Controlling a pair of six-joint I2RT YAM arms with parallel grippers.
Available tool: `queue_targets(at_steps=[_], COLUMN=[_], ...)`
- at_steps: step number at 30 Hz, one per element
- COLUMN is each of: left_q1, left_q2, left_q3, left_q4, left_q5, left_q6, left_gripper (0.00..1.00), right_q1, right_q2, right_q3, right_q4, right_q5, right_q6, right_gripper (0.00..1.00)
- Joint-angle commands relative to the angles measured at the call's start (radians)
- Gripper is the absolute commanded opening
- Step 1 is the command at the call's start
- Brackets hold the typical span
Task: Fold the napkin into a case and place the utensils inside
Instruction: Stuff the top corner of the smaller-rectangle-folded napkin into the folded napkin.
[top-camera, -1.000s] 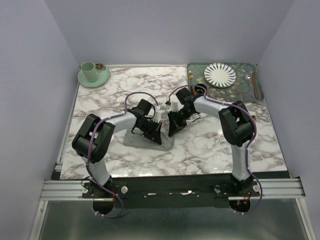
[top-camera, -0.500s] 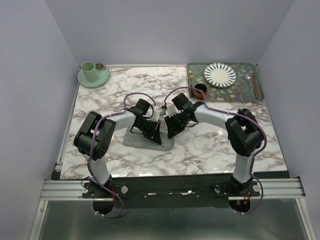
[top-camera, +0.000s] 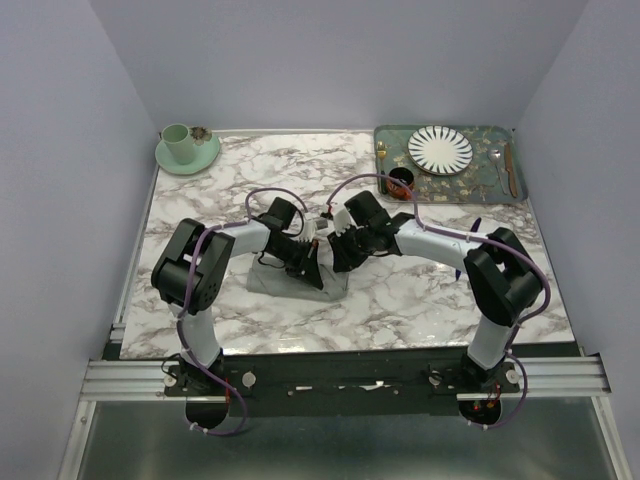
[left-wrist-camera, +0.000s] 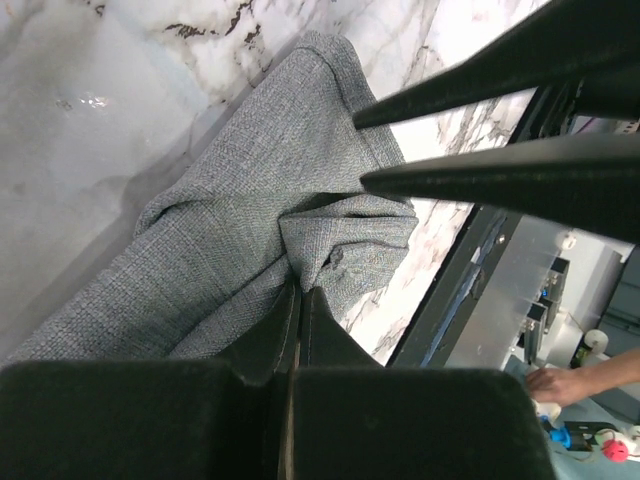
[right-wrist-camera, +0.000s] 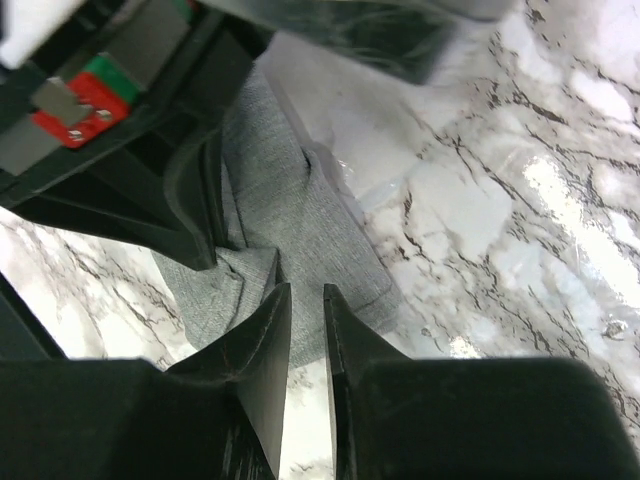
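Note:
The grey napkin (top-camera: 285, 280) lies bunched on the marble in mid-table, largely covered by both grippers. My left gripper (left-wrist-camera: 300, 292) is shut on a raised fold of the napkin (left-wrist-camera: 240, 210). My right gripper (right-wrist-camera: 304, 292) hovers with its jaws a narrow gap apart over the napkin's (right-wrist-camera: 300, 230) folded edge, and nothing is clamped between them. It sits close beside the left gripper (right-wrist-camera: 190, 190), tips almost meeting it (top-camera: 338, 255). The utensils (top-camera: 504, 166) lie at the tray's right end.
A green patterned tray (top-camera: 395, 140) at the back right holds a striped plate (top-camera: 440, 149), a small gold fork (top-camera: 381, 152) and a dark cup (top-camera: 401, 181). A green cup on a saucer (top-camera: 184, 147) stands at the back left.
My right gripper has turned and tilted almost in place over the napkin, and its elbow has swung out to the right. The left gripper keeps its pinch in place.

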Motion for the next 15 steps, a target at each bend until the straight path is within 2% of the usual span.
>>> queue_targets(at_steps=[1,10,15], left_q1=[0.014,0.026,0.026], left_q2=[0.062,0.082,0.083], left_q3=[-0.001,0.015,0.015], left_q4=[0.007,0.005,0.005], left_q5=[-0.082,-0.074,-0.072], left_q6=[0.014,0.011,0.011], left_gripper=[0.00,0.00,0.00], right_q1=[0.045,0.108,0.116], right_q2=[-0.026,0.014,0.031], right_q3=[-0.020,-0.028,-0.023], right_q4=[0.051,0.019,0.008], right_q5=[0.065,0.152,0.209], right_q6=[-0.036,-0.073,-0.060], right_gripper=[0.25,0.24,0.30])
